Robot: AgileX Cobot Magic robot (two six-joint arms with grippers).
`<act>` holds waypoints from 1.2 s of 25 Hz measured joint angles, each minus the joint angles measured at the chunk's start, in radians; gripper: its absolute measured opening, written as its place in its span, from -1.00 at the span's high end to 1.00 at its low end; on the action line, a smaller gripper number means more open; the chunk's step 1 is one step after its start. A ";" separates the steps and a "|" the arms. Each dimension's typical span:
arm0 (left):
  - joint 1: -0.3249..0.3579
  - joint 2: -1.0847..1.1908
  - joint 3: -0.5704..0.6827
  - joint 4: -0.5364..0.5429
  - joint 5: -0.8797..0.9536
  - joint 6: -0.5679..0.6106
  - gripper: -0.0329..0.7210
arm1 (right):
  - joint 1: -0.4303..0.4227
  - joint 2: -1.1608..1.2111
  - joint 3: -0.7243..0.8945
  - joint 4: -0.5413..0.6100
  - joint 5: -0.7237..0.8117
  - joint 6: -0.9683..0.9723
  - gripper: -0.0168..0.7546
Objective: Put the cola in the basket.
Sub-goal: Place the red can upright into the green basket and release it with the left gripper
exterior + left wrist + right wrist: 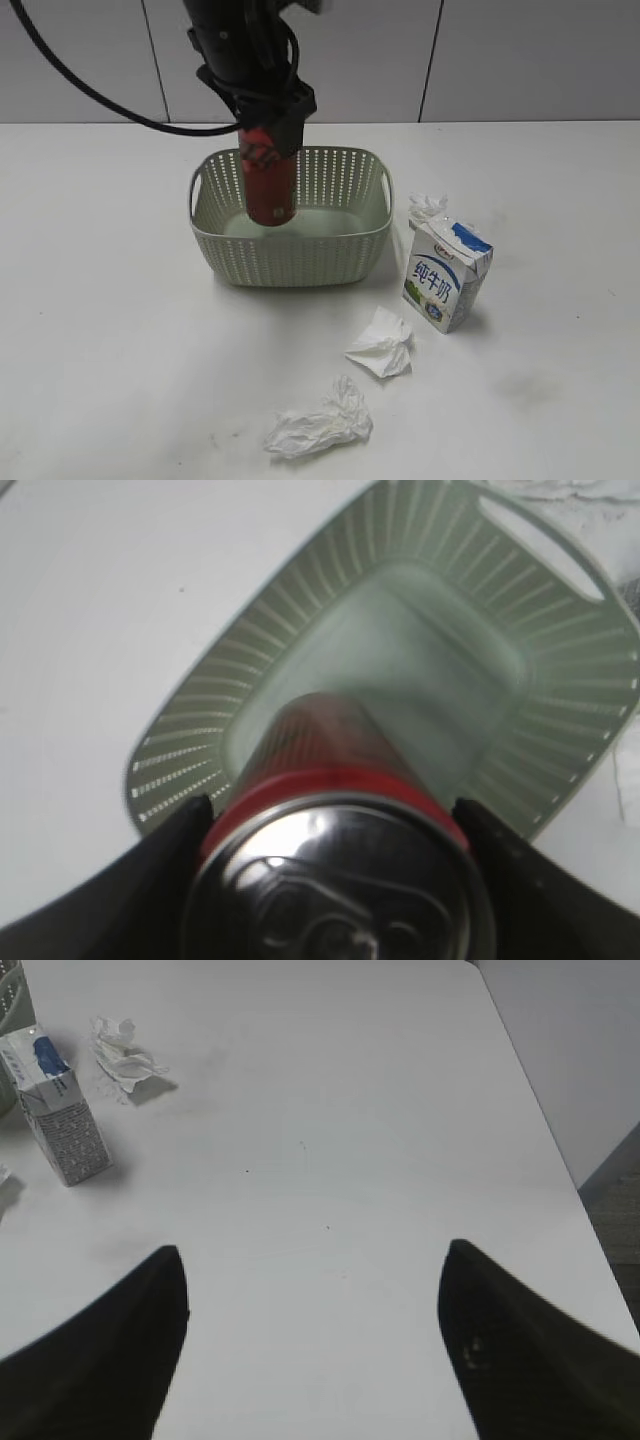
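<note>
Cola hangs upright inside the basket, toward its left rear, gripped near the top by the left gripper; whether it touches the floor I cannot tell. I'd judge the can rigid, smooth, dentable, best held round its body. From the left wrist, black fingers clamp both sides of the cola above the basket. Beyond the basket, the right gripper is spread wide, empty.

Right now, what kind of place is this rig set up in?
Probably a lab test bench, not a home: a bare white table against plain grey wall panels, with only staged props on it: a basket, a milk carton and crumpled tissues.
</note>
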 joint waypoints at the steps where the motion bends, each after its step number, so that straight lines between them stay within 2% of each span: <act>1: -0.003 0.016 0.000 0.000 -0.001 0.000 -0.50 | 0.000 0.000 0.000 0.000 0.000 0.000 -0.57; 5: -0.006 0.064 0.000 -0.017 -0.028 0.000 -0.50 | 0.000 0.000 0.000 0.000 0.000 0.000 -0.57; 11: -0.007 0.101 -0.001 -0.123 -0.104 0.000 -0.50 | 0.000 0.000 0.000 0.000 0.000 0.000 -0.57; 22: -0.007 0.123 -0.001 -0.095 -0.105 0.000 -0.50 | 0.000 0.000 0.000 0.000 0.000 0.000 -0.57; 26: -0.007 0.120 -0.003 -0.096 -0.093 0.000 -0.78 | 0.000 0.000 0.000 0.000 0.000 0.000 -0.57; 30: -0.005 0.093 -0.003 -0.098 -0.068 0.000 -0.80 | 0.000 0.000 0.000 0.000 0.000 0.000 -0.57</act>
